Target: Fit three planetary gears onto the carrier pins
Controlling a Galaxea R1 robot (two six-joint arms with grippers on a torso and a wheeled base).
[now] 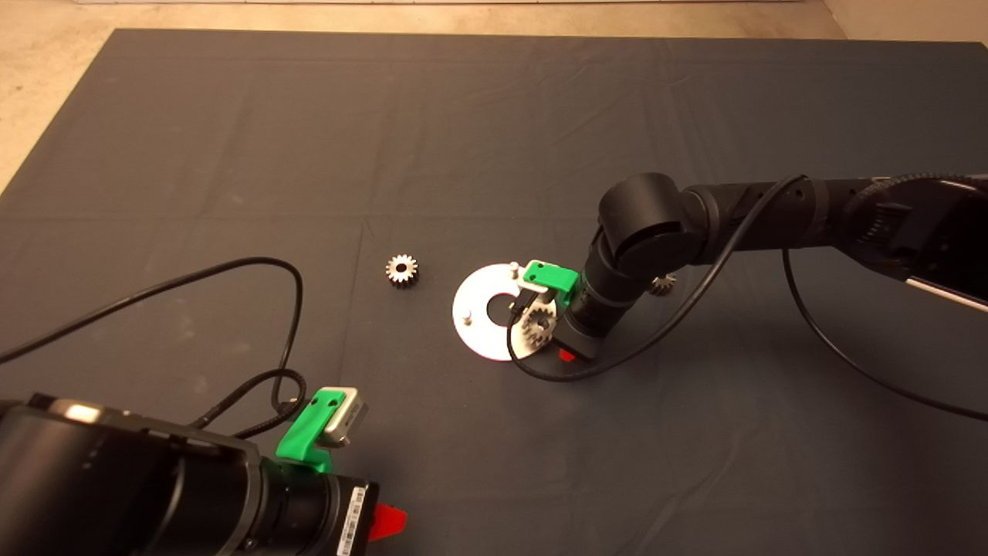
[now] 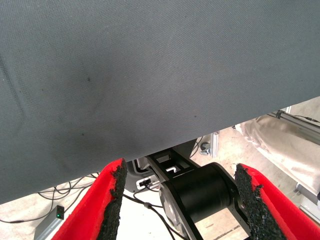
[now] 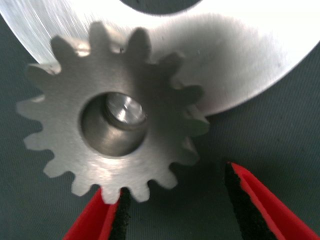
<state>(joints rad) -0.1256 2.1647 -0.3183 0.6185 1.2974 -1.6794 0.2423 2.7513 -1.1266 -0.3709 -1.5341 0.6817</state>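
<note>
First gear seated on a pin; right claw spread beside it.

Small toothed steel gear (image 3: 112, 127) sits over short silvery carrier pin (image 3: 125, 111) on flat round white-silver disc (image 1: 477, 297). Right gripper (image 3: 172, 205) spread, should lift straight off without nudging it. Two gears (image 1: 402, 270) (image 1: 662, 285) wait on dark mat (image 1: 494, 139). Left gripper (image 2: 177, 200) parked, spread.

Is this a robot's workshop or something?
Probably a robot lab or test bench. A dark mat covers the table, a metal disc with pins and small gears lies on it, and cables trail over the floor beyond.
</note>
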